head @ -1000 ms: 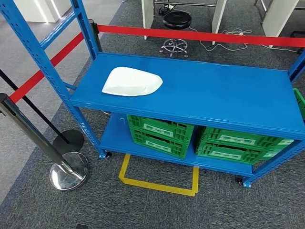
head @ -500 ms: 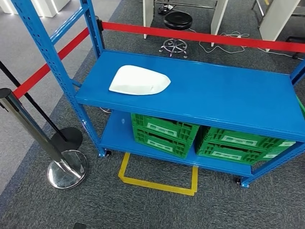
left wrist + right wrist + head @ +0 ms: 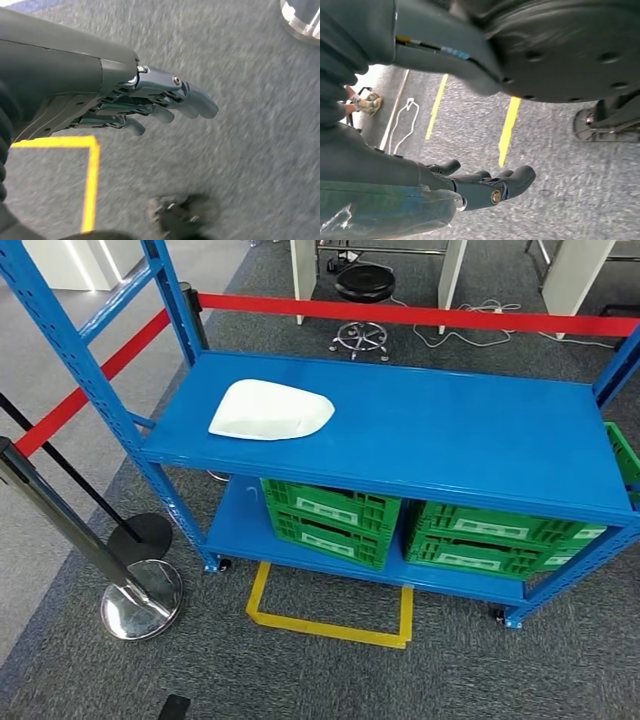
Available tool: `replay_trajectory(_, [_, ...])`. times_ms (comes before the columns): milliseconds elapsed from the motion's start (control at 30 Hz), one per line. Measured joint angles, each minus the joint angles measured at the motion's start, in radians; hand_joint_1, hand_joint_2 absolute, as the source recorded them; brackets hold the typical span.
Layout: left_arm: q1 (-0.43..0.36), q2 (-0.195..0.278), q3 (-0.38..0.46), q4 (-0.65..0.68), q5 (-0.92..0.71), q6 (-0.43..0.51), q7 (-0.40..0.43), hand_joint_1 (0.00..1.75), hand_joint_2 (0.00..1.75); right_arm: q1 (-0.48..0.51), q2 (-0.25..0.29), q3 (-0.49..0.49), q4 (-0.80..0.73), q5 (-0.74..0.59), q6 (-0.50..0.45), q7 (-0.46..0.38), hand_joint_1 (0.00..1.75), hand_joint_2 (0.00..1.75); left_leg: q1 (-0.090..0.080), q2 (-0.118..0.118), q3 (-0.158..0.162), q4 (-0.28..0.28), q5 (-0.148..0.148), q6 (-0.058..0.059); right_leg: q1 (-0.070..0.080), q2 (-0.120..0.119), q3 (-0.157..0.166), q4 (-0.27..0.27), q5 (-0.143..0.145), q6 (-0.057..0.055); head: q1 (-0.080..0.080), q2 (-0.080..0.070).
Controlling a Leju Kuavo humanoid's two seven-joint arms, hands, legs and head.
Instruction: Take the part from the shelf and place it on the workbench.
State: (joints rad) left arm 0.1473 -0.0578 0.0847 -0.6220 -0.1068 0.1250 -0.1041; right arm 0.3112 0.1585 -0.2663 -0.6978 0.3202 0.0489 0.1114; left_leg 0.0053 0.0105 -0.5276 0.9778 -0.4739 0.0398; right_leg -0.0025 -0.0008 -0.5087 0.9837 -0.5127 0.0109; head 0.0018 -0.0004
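Note:
A white, smooth, shell-shaped part (image 3: pixel 270 410) lies flat on the left half of the blue shelf's top board (image 3: pixel 453 435). My left hand (image 3: pixel 158 102) hangs over grey carpet, fingers stretched out and apart, holding nothing. My right hand (image 3: pixel 486 185) also hangs above the carpet with its fingers extended and nothing in them. Both hands are far from the part.
Two stacks of green crates (image 3: pixel 332 518) (image 3: pixel 490 540) sit on the shelf's lower board. A yellow floor marking (image 3: pixel 332 625) lies in front of the shelf. A chrome stanchion base (image 3: pixel 142 598) stands at the left, with red barrier tape (image 3: pixel 423 315) behind the shelf. A black stool (image 3: pixel 364 285) stands beyond.
The whole picture swayed right and then back left as the camera moved. The part has stayed in place on the shelf.

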Motion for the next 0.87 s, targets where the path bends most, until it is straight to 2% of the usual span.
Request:
replay_trajectory(100, [0.002, 0.011, -0.013, 0.038, 0.025, -0.028, 0.024, 0.0, 0.0, -0.034, -0.033, 0.049, 0.056, -0.075, -0.011, -0.025, 0.0, 1.75, 0.004, 0.0, 0.0, -0.001, 0.005, -0.007, 0.005, -0.001, -0.001, 0.001, -0.001, -0.004, -0.001, 0.0])
replay_trajectory(167, [0.003, 0.018, -0.022, 0.062, 0.04, -0.045, 0.038, 0.0, 0.0, -0.055, -0.053, 0.08, 0.09, -0.12, -0.018, -0.04, 0.0, 0.87, 0.006, 0.0, 0.0, -0.002, 0.008, -0.02, 0.007, -0.001, -0.001, 0.002, -0.001, -0.007, 0.0, 0.0])
replay_trajectory(233, [0.004, 0.023, -0.029, 0.087, 0.055, -0.061, 0.052, 0.0, 0.0, -0.077, -0.072, 0.111, 0.124, -0.163, -0.024, -0.055, 0.0, 0.0, 0.008, 0.0, 0.0, -0.003, 0.009, -0.038, 0.009, -0.001, -0.001, 0.003, -0.002, -0.008, 0.0, 0.0])
replay_trajectory(300, [0.005, 0.028, -0.037, 0.111, 0.07, -0.078, 0.066, 0.0, 0.0, -0.097, -0.089, 0.14, 0.157, -0.207, -0.031, -0.071, 0.0, 0.0, 0.01, 0.0, 0.0, -0.003, 0.008, -0.052, 0.009, 0.0, -0.001, 0.004, -0.002, -0.009, 0.0, 0.0])
replay_trajectory(433, [0.005, 0.037, -0.049, 0.147, 0.097, -0.109, 0.091, 0.0, 0.0, -0.127, -0.117, 0.187, 0.208, -0.288, -0.044, -0.098, 0.0, 0.0, 0.01, 0.0, -0.001, -0.003, 0.005, -0.06, 0.008, 0.0, -0.009, 0.004, -0.003, -0.009, 0.0, 0.0])
replay_trajectory(867, [0.005, 0.049, -0.063, 0.184, 0.106, -0.118, 0.102, 0.0, 0.0, -0.152, -0.141, 0.232, 0.26, -0.318, -0.049, -0.109, 0.0, 0.0, 0.002, 0.0, -0.002, 0.0, 0.002, -0.059, 0.001, -0.001, -0.011, 0.004, -0.003, -0.007, 0.0, 0.0])
